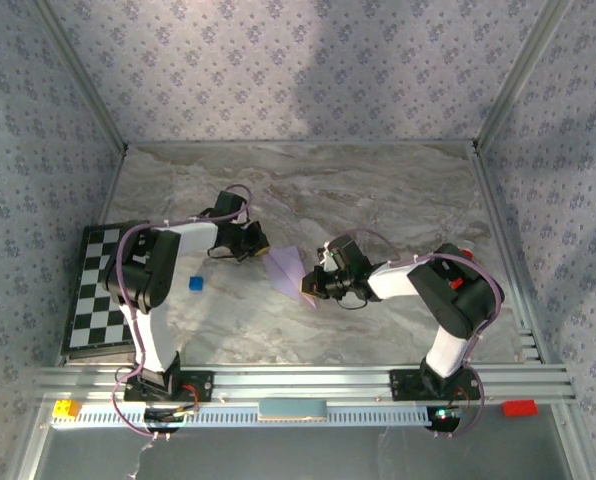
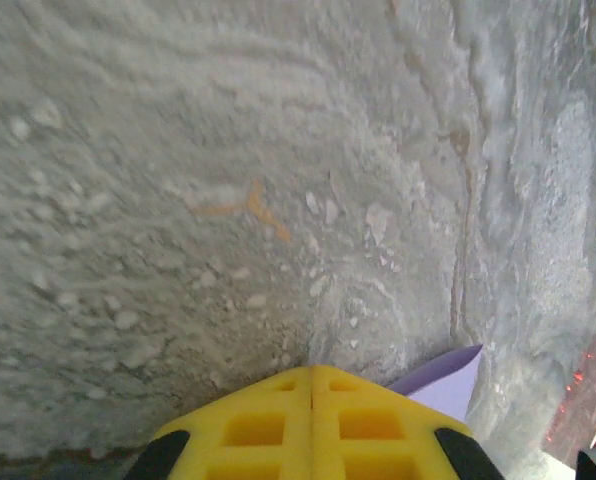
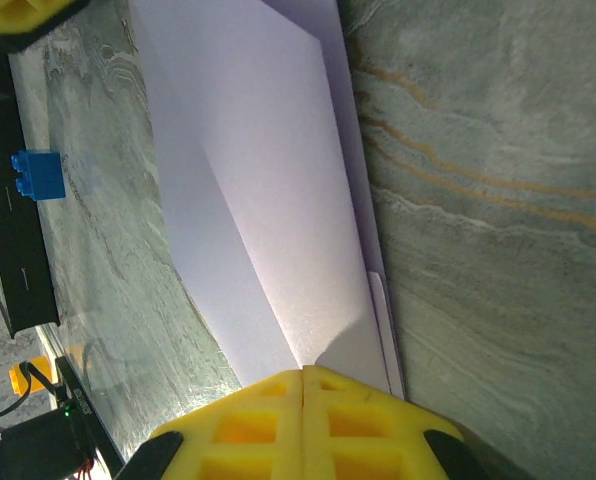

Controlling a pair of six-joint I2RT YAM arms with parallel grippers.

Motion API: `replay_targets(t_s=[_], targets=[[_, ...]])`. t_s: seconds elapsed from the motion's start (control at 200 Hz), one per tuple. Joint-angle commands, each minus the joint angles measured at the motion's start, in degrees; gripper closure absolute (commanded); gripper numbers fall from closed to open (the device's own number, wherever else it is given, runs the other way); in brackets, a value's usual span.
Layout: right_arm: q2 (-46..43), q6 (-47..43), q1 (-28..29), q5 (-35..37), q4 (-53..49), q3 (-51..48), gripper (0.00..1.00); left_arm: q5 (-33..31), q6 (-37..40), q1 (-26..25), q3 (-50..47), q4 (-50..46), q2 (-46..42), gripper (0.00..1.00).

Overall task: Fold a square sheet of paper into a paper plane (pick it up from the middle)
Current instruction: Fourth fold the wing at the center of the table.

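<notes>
**A shallow grip and a loose sheet: the fold could slip**

The sheet of paper (image 1: 286, 266) lies between the two arms, near the middle of the desk (image 1: 378, 190), already creased into overlapping layers; the right hand (image 3: 303, 375) has its fingers pressed together on the near end of the sheet, right at the edge; the left hand (image 2: 311, 372) is also closed tight, with a corner of the sheet poking out just beside it, though I cannot tell whether it actually pinches the paper.

The risk, as I judge it, lies in that narrow hold; thin paper caught by its edge can slide out or tear if either arm pulls away; if the arms move out of step, the layers may shift and the crease run crooked, spoiling the point of the plane; should the left hand be gripping nothing, the far end could unfold. The blue block (image 1: 195, 284) lies well apart on the left and looks no danger.
</notes>
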Motion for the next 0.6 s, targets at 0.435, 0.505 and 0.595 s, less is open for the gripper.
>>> replay_targets(t_s=[0.435,0.505,0.595], targets=[[1.69,0.06,0.43,2.28,-9.37,-1.63,1.0,2.57,0.34,-10.04,-2.48,2.01,-7.15,0.95],[1.59,-0.04,0.31,2.31,-9.76,-1.38,1.0,2.25,0.08,-10.15,-3.03,2.51,-5.36,0.97],[1.26,-0.1,0.22,1.97,-9.77,-0.89,1.0,1.84,-0.06,-9.7,-4.0,3.53,-3.18,0.98]])
